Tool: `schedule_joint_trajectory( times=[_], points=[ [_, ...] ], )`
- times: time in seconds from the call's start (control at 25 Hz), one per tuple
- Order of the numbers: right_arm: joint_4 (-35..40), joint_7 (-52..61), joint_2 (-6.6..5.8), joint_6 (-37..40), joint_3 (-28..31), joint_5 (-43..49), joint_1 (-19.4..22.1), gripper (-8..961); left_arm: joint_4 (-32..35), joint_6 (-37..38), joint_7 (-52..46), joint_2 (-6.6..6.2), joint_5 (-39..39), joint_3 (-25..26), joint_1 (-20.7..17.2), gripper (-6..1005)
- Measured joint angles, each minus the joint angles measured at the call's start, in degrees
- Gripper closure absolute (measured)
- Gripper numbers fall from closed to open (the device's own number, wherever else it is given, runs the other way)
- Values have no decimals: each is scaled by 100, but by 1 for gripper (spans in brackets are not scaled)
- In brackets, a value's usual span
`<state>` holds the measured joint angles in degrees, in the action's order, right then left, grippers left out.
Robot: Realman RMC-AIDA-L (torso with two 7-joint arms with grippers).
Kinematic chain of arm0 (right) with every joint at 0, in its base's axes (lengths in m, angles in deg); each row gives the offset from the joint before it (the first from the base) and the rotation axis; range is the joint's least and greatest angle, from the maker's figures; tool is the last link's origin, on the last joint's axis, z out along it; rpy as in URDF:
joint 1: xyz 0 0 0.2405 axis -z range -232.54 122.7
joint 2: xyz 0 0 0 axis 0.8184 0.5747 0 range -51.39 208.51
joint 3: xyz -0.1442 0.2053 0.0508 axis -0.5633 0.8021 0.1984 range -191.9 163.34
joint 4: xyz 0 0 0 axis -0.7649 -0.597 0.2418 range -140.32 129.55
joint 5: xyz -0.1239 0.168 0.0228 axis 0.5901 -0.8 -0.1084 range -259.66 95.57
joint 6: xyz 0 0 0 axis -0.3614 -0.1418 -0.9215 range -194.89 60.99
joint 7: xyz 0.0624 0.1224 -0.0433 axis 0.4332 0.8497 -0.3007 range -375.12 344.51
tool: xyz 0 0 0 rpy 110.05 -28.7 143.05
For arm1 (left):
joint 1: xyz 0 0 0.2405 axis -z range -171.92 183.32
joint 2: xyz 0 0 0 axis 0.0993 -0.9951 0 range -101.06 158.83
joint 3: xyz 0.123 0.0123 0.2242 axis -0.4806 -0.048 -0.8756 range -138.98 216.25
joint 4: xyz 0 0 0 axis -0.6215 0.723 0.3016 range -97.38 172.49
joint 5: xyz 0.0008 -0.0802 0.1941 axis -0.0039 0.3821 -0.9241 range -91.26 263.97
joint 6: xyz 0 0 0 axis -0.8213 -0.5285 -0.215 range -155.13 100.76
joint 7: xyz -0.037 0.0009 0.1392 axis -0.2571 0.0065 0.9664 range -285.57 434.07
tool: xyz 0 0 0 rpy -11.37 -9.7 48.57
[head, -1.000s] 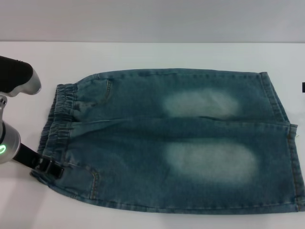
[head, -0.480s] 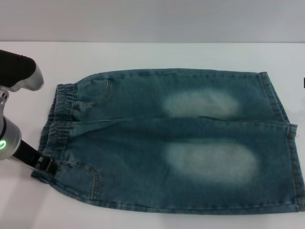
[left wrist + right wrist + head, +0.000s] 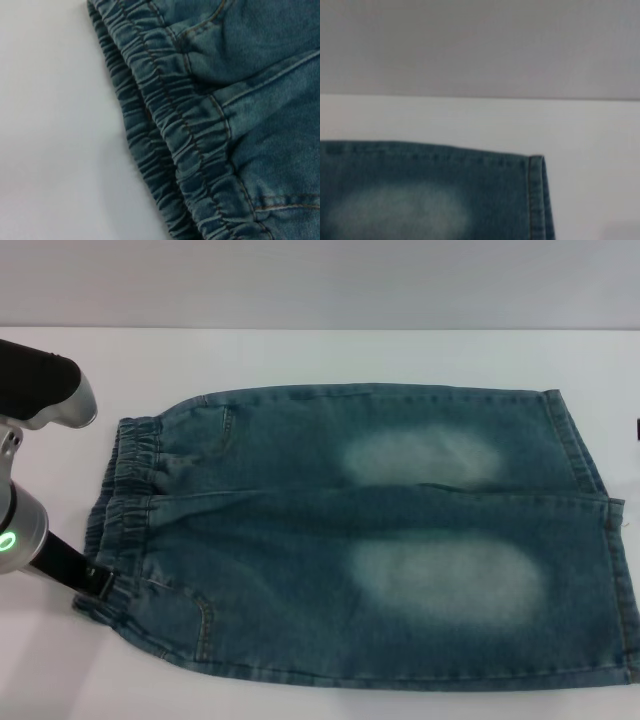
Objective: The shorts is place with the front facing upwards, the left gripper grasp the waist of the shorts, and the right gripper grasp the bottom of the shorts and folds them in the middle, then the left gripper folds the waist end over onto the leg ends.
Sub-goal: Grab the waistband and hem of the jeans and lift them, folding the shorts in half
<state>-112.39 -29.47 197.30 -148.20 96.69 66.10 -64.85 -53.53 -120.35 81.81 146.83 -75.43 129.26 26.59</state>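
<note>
The shorts point(image 3: 300, 530) lie flat on the white table point(image 3: 300, 355), blue-green denim with a pale patch on each leg. The puckered elastic waist point(image 3: 125, 490) is at the left and the straight leg ends point(image 3: 618, 580) at the right. My left gripper point(image 3: 97, 582), a black claw on a silver arm with a green ring, sits at the waist's near corner, touching the band. The left wrist view shows the gathered waist point(image 3: 175, 125) close up, without fingers. The right wrist view shows a far corner of a leg hem point(image 3: 536, 200). Only a dark sliver of the right arm point(image 3: 637, 427) shows at the right edge.
Bare white table surrounds the shorts, with a wide strip behind them point(image 3: 350, 355) and some in front at the left point(image 3: 60, 670). A grey wall point(image 3: 320, 280) rises behind the table's far edge.
The left gripper has drawn back a little to the left along the near waist corner, and the arm's dark elbow has shifted slightly right. The shorts have barely moved.
</note>
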Motion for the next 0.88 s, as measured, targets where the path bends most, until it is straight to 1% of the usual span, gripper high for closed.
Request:
schedule_joint_trajectory(
  times=[0.2, 0.28, 0.4, 0.48, 0.52, 0.68, 0.88],
  points=[
    [-77, 62, 7, -380, 19, -51, 4, 186, -61, -8, 0, 0, 9, -5, 40, 808],
    [-91, 138, 12, -573, -27, -47, 64, 186, -95, -15, 0, 1, 17, -8, 51, 837],
    [-105, 184, 21, -673, -116, -29, 161, 186, -126, -16, 0, 5, 19, -13, 56, 964],
    [-128, 259, 24, -749, -221, -31, 332, 185, -132, -13, 0, 8, 19, -21, 61, 966],
    [-128, 259, 24, -749, -221, -31, 332, 185, -134, -11, 0, 10, 18, -26, 70, 967],
    [-139, 284, 29, -782, -316, -39, 549, 185, -142, -18, -3, 9, 18, -38, 102, 970],
    [-139, 286, 41, -781, -360, -51, 652, 185, -213, -57, -23, 9, 13, -106, 182, 970]
  ],
)
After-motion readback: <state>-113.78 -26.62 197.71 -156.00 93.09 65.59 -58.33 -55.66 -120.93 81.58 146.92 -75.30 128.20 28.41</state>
